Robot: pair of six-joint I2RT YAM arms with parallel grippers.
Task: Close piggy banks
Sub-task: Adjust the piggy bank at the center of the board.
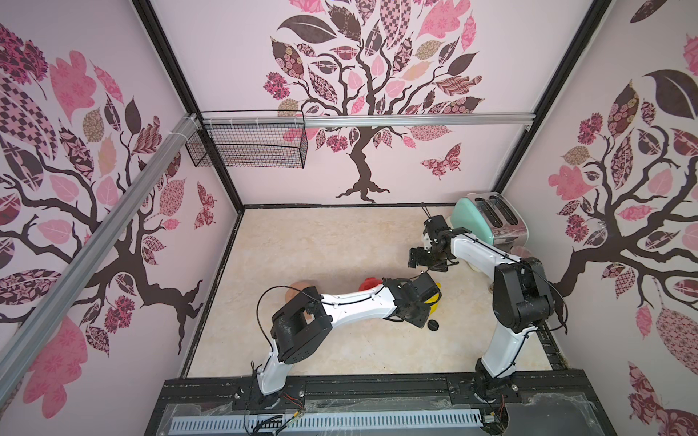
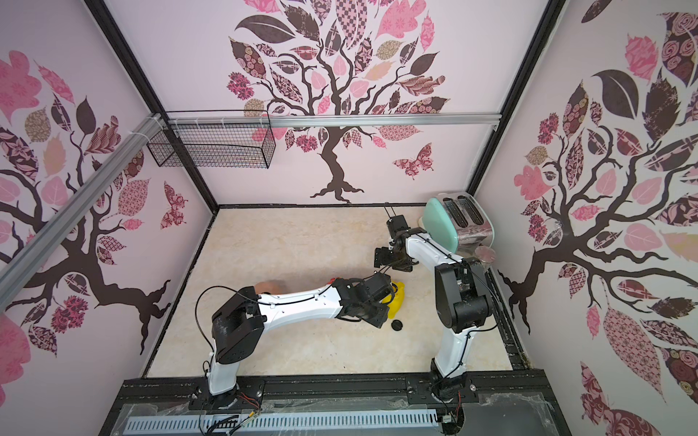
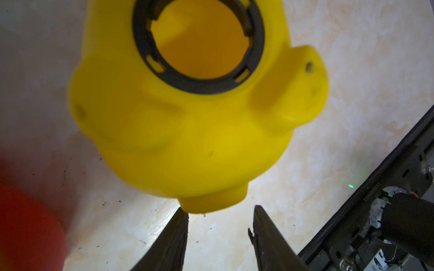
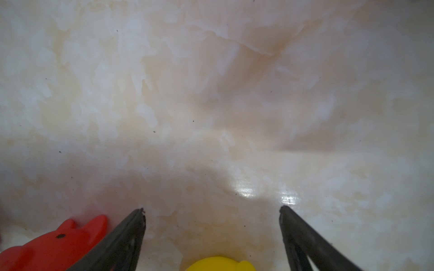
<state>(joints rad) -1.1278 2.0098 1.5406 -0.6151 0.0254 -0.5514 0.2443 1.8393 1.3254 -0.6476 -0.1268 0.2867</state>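
The yellow piggy bank (image 3: pixel 187 140) lies belly up, and its round hole (image 3: pixel 199 40) with a black ring is uncovered. Its snout points at my left gripper (image 3: pixel 220 211), which is open; the snout tip sits just at the fingertips, ungripped. In both top views the left wrist hides most of the yellow bank (image 1: pixel 435 302) (image 2: pixel 397 300). The red piggy bank (image 1: pixel 369 283) (image 4: pixel 54 244) lies just left of it. The peach-pink one (image 1: pixel 300 288) is farther left, behind the left arm. My right gripper (image 4: pixel 212 208) (image 1: pixel 415 260) hovers open and empty over bare table beyond the yellow bank.
A black round plug (image 1: pixel 433 324) (image 2: pixel 396 324) lies on the table just in front of the yellow bank. A mint-green toaster (image 1: pixel 487 219) stands in the back right corner. A wire basket (image 1: pixel 249 145) hangs on the back wall at left.
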